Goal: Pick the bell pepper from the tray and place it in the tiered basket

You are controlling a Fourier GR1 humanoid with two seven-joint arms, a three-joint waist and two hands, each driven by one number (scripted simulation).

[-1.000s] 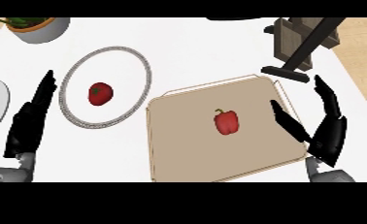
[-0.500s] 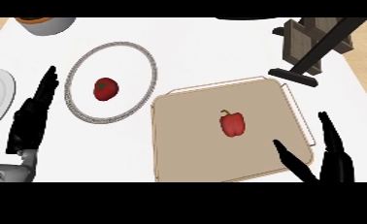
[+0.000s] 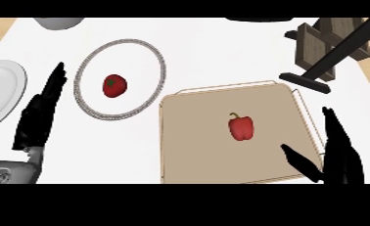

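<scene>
Bell pepper (image 3: 241, 127) central on tray (image 3: 195, 142), bare margin all round; right robot hand (image 3: 341, 154) open over tray's lower-right edge.

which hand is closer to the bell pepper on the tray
Right. The right hand sits by the lower right corner of the tray, just right of the bell pepper; the left hand rests left of the plate, far off.
</scene>
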